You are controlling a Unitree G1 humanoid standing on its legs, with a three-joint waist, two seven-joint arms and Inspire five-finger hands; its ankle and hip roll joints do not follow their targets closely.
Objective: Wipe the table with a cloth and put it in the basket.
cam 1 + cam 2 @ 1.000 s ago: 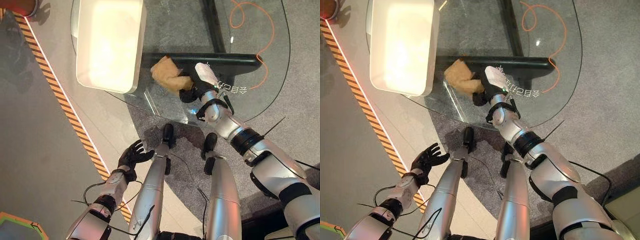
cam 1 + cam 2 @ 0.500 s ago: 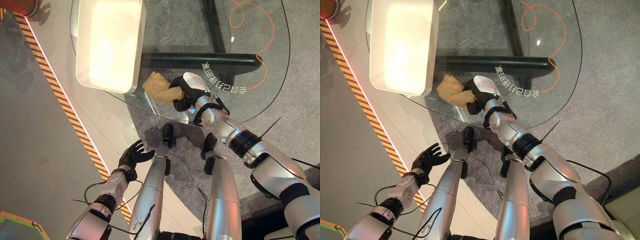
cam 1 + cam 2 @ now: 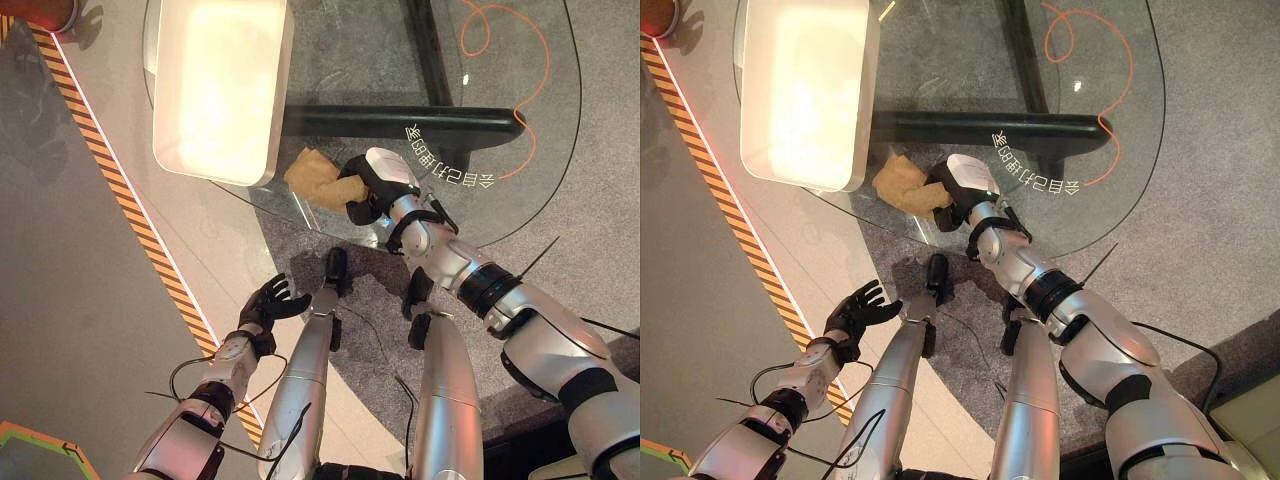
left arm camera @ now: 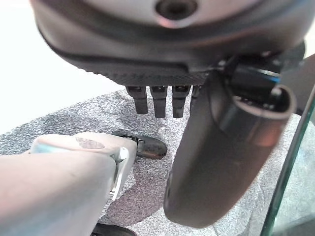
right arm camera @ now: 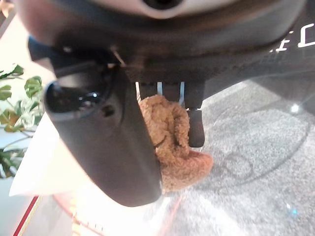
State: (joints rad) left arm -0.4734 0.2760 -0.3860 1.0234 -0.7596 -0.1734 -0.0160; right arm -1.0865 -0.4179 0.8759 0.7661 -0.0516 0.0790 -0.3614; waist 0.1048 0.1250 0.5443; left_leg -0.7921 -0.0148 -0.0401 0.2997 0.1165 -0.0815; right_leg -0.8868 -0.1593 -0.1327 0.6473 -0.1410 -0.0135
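The tan cloth (image 3: 318, 176) lies bunched on the glass table (image 3: 520, 160), close to its near edge, pinched between the right hand (image 3: 372, 182)'s thumb and curled fingers. That arm reaches forward from the right, low over the glass. One white basket (image 3: 218, 85) stands just beyond and left of the cloth, overhanging the table's left rim. Bare glass stretches away to the right and far side. The left hand (image 3: 270, 301) hangs over the floor, off the table, fingers loosely spread, holding nothing.
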